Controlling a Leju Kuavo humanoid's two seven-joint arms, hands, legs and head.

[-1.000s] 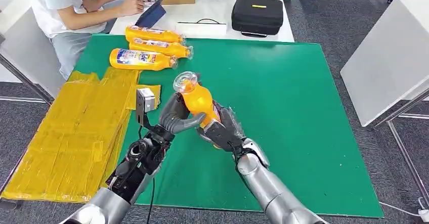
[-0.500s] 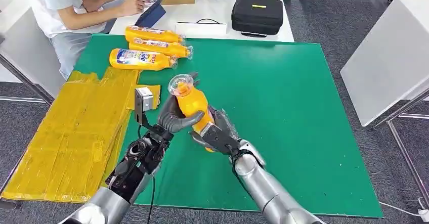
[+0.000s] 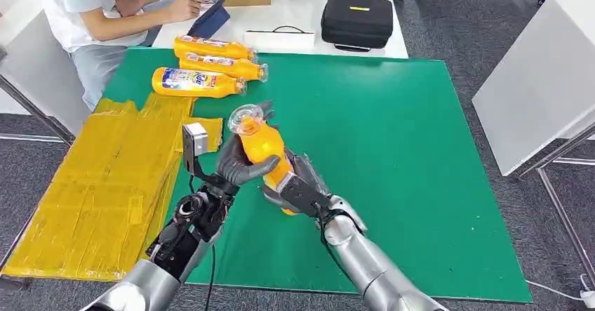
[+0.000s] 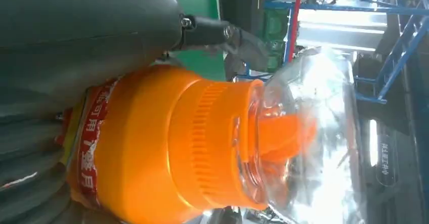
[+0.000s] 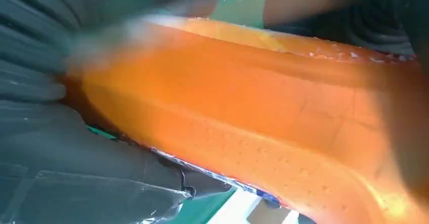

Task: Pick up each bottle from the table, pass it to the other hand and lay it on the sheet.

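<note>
Yellow crinkled plastic sheet point(image 3: 91, 199) is lying along the left side of the green-covered counter point(image 3: 393, 149), waiting for this bottle. Three orange bottles with clear caps point(image 3: 210, 65) are already resting side by side on the green at the far left, just beyond the sheet's far end, so I am judging them still to be done or parked there; I cannot tell which.

Moving right, my left hand point(image 3: 242, 162) is wrapping its fingers and thumb around the upper body of the orange plastic bottle with a clear domed cap point(image 3: 263, 146). In the left wrist view the ribbed orange collar and the clear cap point(image 4: 298, 133) are sticking out past my thumb. My right hand point(image 3: 295, 188) is gripping the lower part of the same bottle from below, so both hands are holding it at once, above the green and just right of the sheet.

Compared with a second ago, the bottle and both hands are drifting left and a little toward me, closer to the sheet, with the cap tipping further left. I am reading that as the handover being nearly complete: my left is carrying more of the bottle, and my right should be letting go soon.

Farther right, a black zipped case point(image 3: 356, 20) is sitting on the white table beyond.
</note>
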